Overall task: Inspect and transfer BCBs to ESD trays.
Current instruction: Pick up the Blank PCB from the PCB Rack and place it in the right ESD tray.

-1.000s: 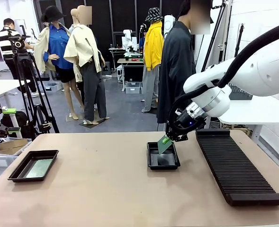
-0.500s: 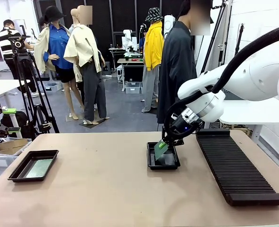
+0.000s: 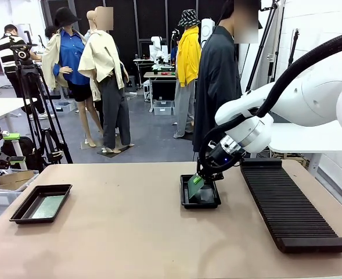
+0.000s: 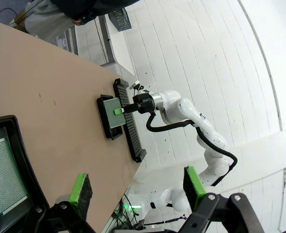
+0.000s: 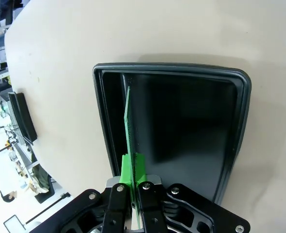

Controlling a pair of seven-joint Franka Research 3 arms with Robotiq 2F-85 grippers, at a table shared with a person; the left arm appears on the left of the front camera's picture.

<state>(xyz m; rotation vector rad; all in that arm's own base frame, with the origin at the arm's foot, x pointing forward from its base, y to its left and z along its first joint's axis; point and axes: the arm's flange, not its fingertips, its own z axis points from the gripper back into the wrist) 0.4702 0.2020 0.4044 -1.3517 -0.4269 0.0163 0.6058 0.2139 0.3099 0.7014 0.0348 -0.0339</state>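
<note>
Over glossy black tray, right jaws pinch thin green board edge-on; left jaws wide, empty.

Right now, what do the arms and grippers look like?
Right arm: glossy white, rounded segments, with a thick black cable looped along it. Right gripper: black, with bolted linkages and green tips. Left gripper: same black frame, green-tipped fingers.

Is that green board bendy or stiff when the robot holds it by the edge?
Probably stiff: the green board stands straight from the right gripper, pinched at one edge. Edge-on it looks very thin, so likely light and easy to crack.
</note>
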